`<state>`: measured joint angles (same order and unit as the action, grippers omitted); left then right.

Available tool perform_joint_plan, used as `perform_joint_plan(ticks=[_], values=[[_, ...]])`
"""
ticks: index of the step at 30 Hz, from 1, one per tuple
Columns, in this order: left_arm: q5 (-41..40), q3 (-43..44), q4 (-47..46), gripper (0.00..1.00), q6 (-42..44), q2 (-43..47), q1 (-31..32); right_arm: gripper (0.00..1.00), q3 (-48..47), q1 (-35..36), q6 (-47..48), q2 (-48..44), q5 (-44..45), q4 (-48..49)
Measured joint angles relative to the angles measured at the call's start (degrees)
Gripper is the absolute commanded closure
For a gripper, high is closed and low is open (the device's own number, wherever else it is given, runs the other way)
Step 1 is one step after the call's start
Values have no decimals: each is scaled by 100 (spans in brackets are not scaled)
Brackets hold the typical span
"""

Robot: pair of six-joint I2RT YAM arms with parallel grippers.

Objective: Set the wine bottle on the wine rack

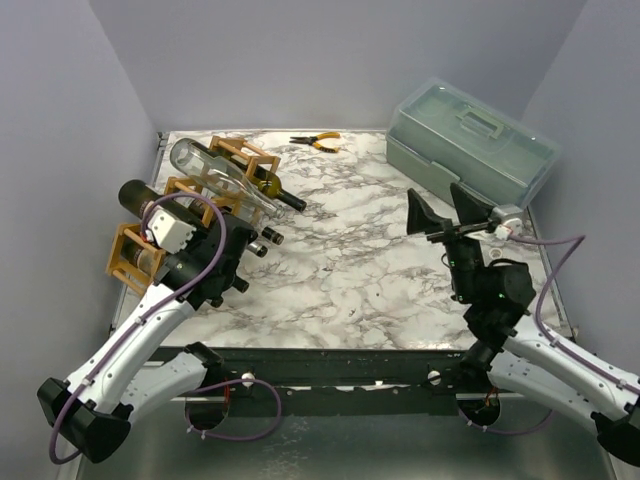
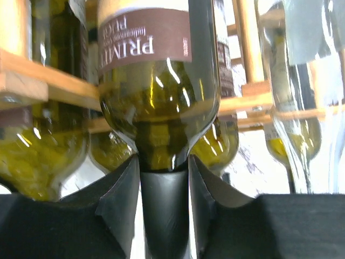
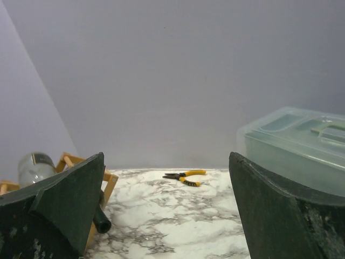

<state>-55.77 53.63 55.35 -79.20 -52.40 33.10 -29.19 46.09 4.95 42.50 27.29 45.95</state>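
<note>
Left claw [image 2: 163, 167] clenched around the dark neck of the wine bottle [image 2: 159, 102], one finger on each side. Green glass body with brown label lying among the light wooden sticks of the wine rack [image 1: 243, 153], other bottles [image 2: 43, 156] just beside it on both sides. Rack standing at the left rear of the marble desk [image 1: 370, 270]. Right claw [image 1: 445, 210] released, jaws wide apart, raised above the desk, grasping nothing. Behind it, pale green toolbox [image 1: 470, 140]; yellow-handled pliers [image 1: 316, 142] near the back wall.
</note>
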Motion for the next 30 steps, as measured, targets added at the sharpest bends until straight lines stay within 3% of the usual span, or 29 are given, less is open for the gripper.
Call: perform_joint_plan(ticks=[3,7,18,24,30], values=[[313,-15,-11,22,42,90,-9,0,-212,-2,-542,-376,304,-728],[715,-28,0,2,179,273,-2,0,-739,0,-1067,-437,645,-1679],[1735,411,-33,1,1349,1373,-2,0,-1480,0,-1287,-796,1019,-3464],[2417,675,-1038,1,3080,2286,-2,0,-1729,0,-1193,-1272,1233,-3960],[2949,1034,-2295,1,4948,2304,-2,0,-1860,0,-1091,-1589,1329,-4146]])
